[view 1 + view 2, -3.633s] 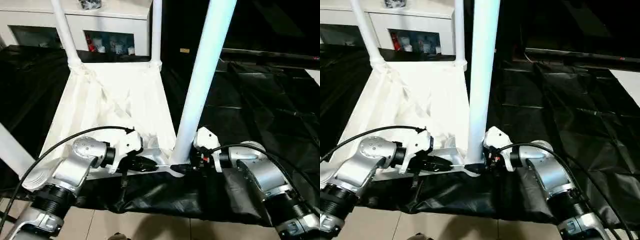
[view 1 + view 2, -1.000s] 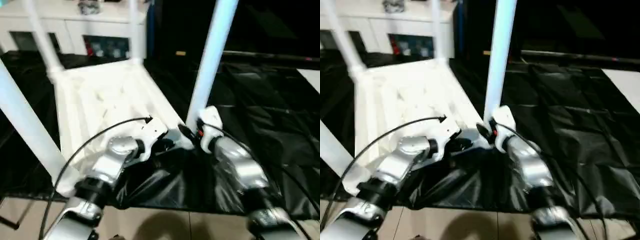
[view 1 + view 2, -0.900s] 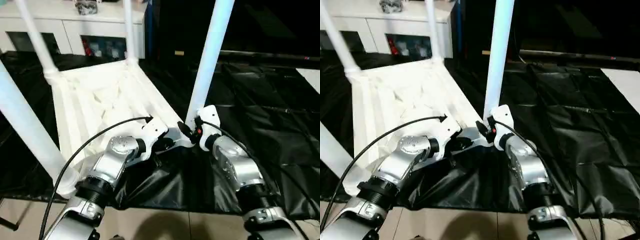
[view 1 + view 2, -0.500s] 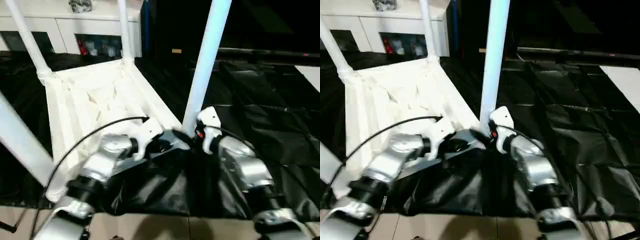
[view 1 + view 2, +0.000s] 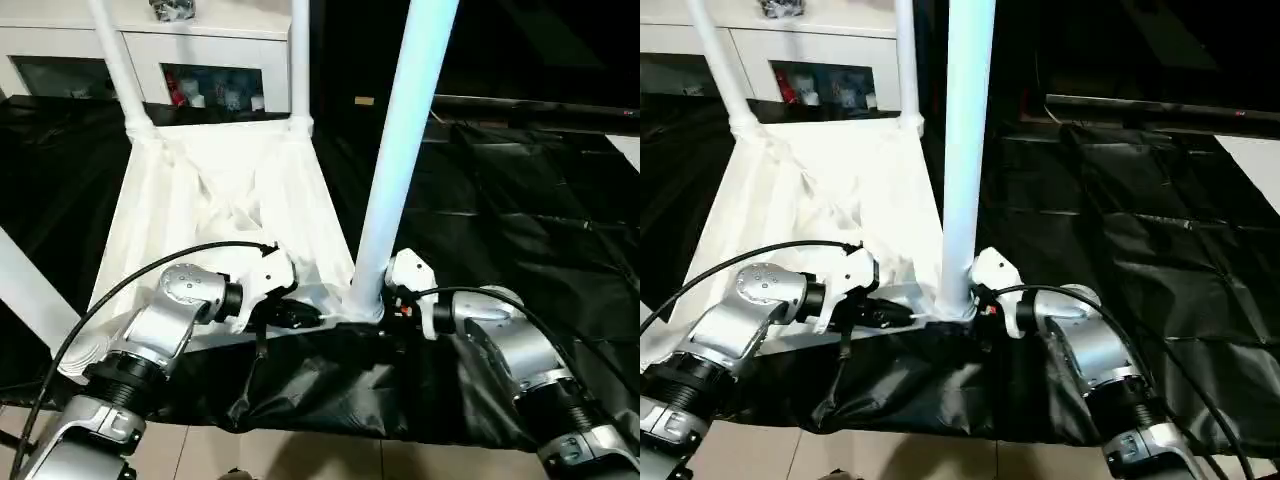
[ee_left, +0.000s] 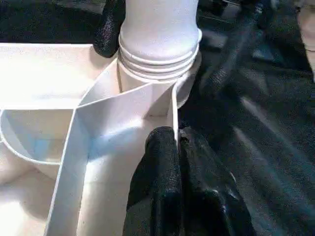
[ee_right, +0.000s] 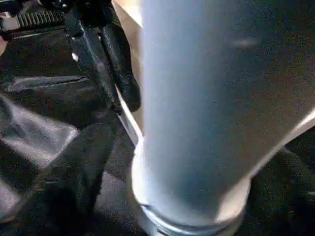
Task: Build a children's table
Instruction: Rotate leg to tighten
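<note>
The children's table lies upside down on a black sheet, its white ribbed top (image 5: 215,215) facing up. Its legs stand upright in the corner sockets: the near right leg (image 5: 400,150), a near left one (image 5: 25,290) and two far ones (image 5: 115,60) (image 5: 299,60). My left gripper (image 5: 310,318) is shut on the top's thin rim (image 6: 173,123) just beside the near right socket. My right gripper (image 5: 962,318) is open around that leg's base (image 7: 197,123). One finger (image 7: 74,172) stands clear of the tube.
The black sheet (image 5: 520,220) covers the ground to the right and behind. A white cabinet (image 5: 215,50) with open shelves stands behind the far legs. Tiled floor (image 5: 300,455) shows along the near edge. My forearms' cables loop over the near rim.
The table's far end swung left and has come back square. My right gripper's fingers have spread apart at the near right leg's base. The left gripper stays pinched on the rim.
</note>
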Robot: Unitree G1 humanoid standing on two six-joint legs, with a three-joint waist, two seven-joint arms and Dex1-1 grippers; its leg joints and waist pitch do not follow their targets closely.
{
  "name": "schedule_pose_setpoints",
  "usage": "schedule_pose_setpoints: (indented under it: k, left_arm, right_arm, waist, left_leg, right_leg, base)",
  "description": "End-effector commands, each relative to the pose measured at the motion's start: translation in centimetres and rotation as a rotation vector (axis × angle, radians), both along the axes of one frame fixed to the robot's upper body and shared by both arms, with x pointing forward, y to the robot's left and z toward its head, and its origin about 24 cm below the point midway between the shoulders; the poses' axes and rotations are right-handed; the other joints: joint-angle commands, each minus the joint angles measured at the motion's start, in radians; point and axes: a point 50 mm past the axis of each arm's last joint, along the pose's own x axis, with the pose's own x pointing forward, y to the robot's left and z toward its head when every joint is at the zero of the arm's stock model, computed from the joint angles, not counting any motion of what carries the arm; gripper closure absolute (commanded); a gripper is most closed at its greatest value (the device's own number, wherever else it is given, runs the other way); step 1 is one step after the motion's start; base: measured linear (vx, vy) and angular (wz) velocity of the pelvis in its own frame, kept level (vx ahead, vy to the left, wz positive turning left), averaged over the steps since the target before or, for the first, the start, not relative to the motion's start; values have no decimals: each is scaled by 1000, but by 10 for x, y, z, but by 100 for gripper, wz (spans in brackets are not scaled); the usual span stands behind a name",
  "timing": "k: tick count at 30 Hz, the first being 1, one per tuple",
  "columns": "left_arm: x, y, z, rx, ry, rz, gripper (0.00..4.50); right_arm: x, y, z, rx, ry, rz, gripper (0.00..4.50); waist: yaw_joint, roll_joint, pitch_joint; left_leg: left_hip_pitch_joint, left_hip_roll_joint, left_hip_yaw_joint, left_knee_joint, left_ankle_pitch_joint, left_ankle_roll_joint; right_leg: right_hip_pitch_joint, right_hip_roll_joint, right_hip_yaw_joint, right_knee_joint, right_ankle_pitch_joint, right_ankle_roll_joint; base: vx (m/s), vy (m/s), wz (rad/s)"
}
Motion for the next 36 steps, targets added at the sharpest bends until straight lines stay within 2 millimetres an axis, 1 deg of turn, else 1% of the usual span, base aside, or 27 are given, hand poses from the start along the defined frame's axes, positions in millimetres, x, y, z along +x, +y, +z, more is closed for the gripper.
schedule_pose_setpoints:
  k: [1, 2, 4, 6, 8, 10, 11, 12, 14, 16, 19, 20, 21, 22, 23, 25, 26, 27, 28, 29, 30, 31, 32, 33, 34, 35, 36]
  left_arm:
    - [-4, -18, 14, -60, -40, -114, 450]
    - [-4, -18, 14, -61, -36, -115, 450]
    - [-5, -17, 13, -61, -34, -116, 450]
    - [-5, -17, 13, -59, -31, -115, 450]
    - [-5, -16, 12, -56, -29, -115, 450]
    - [-5, -16, 12, -55, -28, -114, 450]
    - [-4, -15, 12, -54, -27, -115, 450]
    - [-4, -15, 12, -54, -24, -115, 450]
    - [-4, -15, 11, -52, -19, -104, 450]
    - [-3, -16, 10, -53, -21, -75, 450]
    - [0, -19, 9, -60, -39, -30, 450]
    - [5, -25, 8, -65, -61, 38, 450]
    - [9, -30, 7, -66, -75, 89, 450]
    - [14, -40, 4, -64, -97, 165, 450]
    - [16, -43, 4, -63, -103, 188, 450]
    - [19, -55, 2, -72, -107, 259, 450]
    - [20, -62, 0, -77, -104, 293, 450]
    - [21, -67, 0, -80, -103, 320, 450]
    - [21, -67, 0, -80, -103, 320, 450]
    - [22, -71, -1, -80, -108, 343, 450]
    - [23, -75, -2, -77, -116, 355, 450]
    - [23, -79, -1, -73, -128, 353, 450]
    - [23, -81, -1, -71, -136, 351, 450]
    - [23, -83, -1, -68, -141, 339, 450]
    - [23, -84, -1, -68, -141, 337, 450]
    - [22, -84, 0, -67, -140, 312, 450]
    - [22, -83, 1, -67, -142, 299, 450]
  right_arm:
    - [-4, 9, 2, 7, -1, 67, 75]
    - [-4, 9, 2, 13, 1, 72, 90]
    - [-4, 9, 2, 16, 2, 75, 96]
    - [-5, 9, 2, 18, 5, 81, 121]
    - [-6, 8, 2, 17, 4, 88, 135]
    - [-6, 6, 1, 13, 6, 92, 139]
    - [-6, 6, 1, 12, 7, 93, 163]
    - [-7, 5, 0, 11, 14, 97, 163]
    - [-9, 6, -1, 17, 28, 101, 178]
    - [-10, 8, -3, 24, 33, 100, 181]
    - [-10, 11, -4, 32, 29, 69, 183]
    - [-7, 15, -6, 43, 23, 6, 184]
    - [-3, 18, -9, 44, 9, -63, 184]
    - [4, 24, -13, 44, -3, -190, 184]
    - [6, 25, -15, 45, -5, -231, 184]
    - [14, 33, -18, 81, 9, -383, 184]
    - [18, 38, -20, 95, 14, -452, 184]
    - [20, 42, -20, 103, 18, -511, 184]
    - [20, 42, -20, 103, 18, -511, 184]
    - [23, 46, -21, 106, 23, -562, 184]
    - [25, 51, -21, 109, 19, -591, 184]
    - [26, 59, -19, 111, 5, -590, 184]
    - [27, 64, -18, 112, -6, -584, 184]
    - [27, 70, -14, 120, -34, -562, 184]
    - [27, 70, -14, 124, -33, -561, 184]
    - [28, 71, -9, 174, -22, -540, 129]
    - [28, 70, -7, 189, -20, -528, 115]
  waist:
    - [1, 2, -65]
    - [1, 2, -65]
    - [3, 2, -66]
    - [4, 3, -66]
    - [6, 3, -66]
    - [10, 3, -66]
    - [11, 1, -66]
    - [13, 3, -66]
    - [16, 0, -66]
    - [17, 2, -66]
    - [18, 2, -66]
    - [18, 0, -65]
    - [17, -2, -62]
    - [13, -5, -59]
    - [10, -4, -58]
    - [7, -7, -57]
    - [-2, -4, -58]
    - [-6, -2, -59]
    - [-13, -4, -57]
    - [-12, -3, -59]
    - [-15, -2, -59]
    - [-16, -2, -59]
    - [-17, 0, -60]
    - [-18, 5, -59]
    - [-20, 2, -59]
    - [-20, 4, -60]
    - [-21, 6, -60]
  left_leg:
    - [10, 23, 0, -70, -204, 41]
    - [10, 23, 1, -69, -199, 43]
    - [10, 23, 1, -69, -194, 44]
    - [11, 23, 2, -68, -193, 45]
    - [11, 23, 1, -69, -193, 44]
    - [12, 23, 2, -68, -195, 43]
    - [11, 23, 2, -68, -196, 43]
    - [12, 24, 2, -69, -197, 42]
    - [12, 23, 3, -69, -195, 41]
    - [13, 24, 2, -69, -197, 40]
    - [13, 24, 2, -69, -196, 38]
    - [13, 23, 2, -69, -200, 36]
    - [15, 23, 4, -70, -210, 30]
    - [15, 21, 3, -71, -228, 19]
    - [15, 19, 0, -74, -251, 4]
    - [15, 18, -1, -75, -263, -4]
    - [14, 16, -5, -76, -276, -14]
    - [14, 17, -5, -77, -276, -14]
    - [14, 15, -5, -76, -287, -12]
    - [16, 15, -5, -75, -286, -9]
    - [13, 14, -5, -75, -283, -3]
    - [11, 14, -5, -75, -282, -2]
    - [13, 13, -5, -74, -285, -1]
    - [12, 14, -5, -75, -288, 0]
    - [10, 14, -5, -76, -290, 1]
    - [11, 14, -6, -77, -292, 3]
    - [11, 15, -5, -76, -295, 5]
  right_leg:
    - [53, -56, 44, -67, -161, -237]
    - [53, -56, 44, -66, -153, -239]
    - [54, -56, 44, -66, -149, -241]
    - [53, -56, 44, -66, -149, -241]
    - [53, -55, 44, -65, -149, -240]
    - [53, -55, 44, -65, -152, -240]
    - [53, -56, 44, -66, -154, -239]
    - [52, -56, 44, -66, -158, -236]
    - [52, -55, 44, -66, -159, -235]
    - [51, -56, 44, -66, -163, -234]
    - [52, -56, 44, -66, -161, -232]
    - [51, -56, 44, -68, -168, -230]
    - [47, -56, 45, -71, -193, -225]
    - [47, -57, 45, -77, -246, -213]
    - [47, -59, 43, -83, -319, -190]
    - [46, -60, 42, -90, -377, -163]
    - [46, -61, 40, -94, -412, -145]
    - [44, -61, 41, -95, -406, -146]
    - [41, -57, 40, -99, -409, -142]
    - [42, -59, 40, -99, -406, -142]
    - [41, -57, 40, -98, -395, -144]
    - [42, -57, 40, -98, -392, -144]
    - [40, -56, 40, -99, -383, -145]
    - [40, -57, 40, -98, -381, -146]
    - [41, -55, 40, -98, -375, -145]
    - [42, -55, 40, -98, -369, -146]
    - [41, -54, 41, -97, -354, -151]
  base:
    - [0, 0, 0]
    - [0, 0, 0]
    - [0, 0, 0]
    - [0, 0, 0]
    - [0, 0, 0]
    - [0, 0, 0]
    - [0, 0, 0]
    - [0, 0, 0]
    - [0, 0, 0]
    - [0, 0, 0]
    - [0, 0, 0]
    - [0, 0, 0]
    - [0, 0, 0]
    - [0, 0, 0]
    - [0, 0, 0]
    - [0, 0, 0]
    - [0, 0, 0]
    - [0, 0, 0]
    - [0, 0, 0]
    - [0, 0, 0]
    - [0, 0, 0]
    - [0, 0, 0]
    - [0, 0, 0]
    - [0, 0, 0]
    - [0, 0, 0]
    - [0, 0, 0]
    - [0, 0, 0]
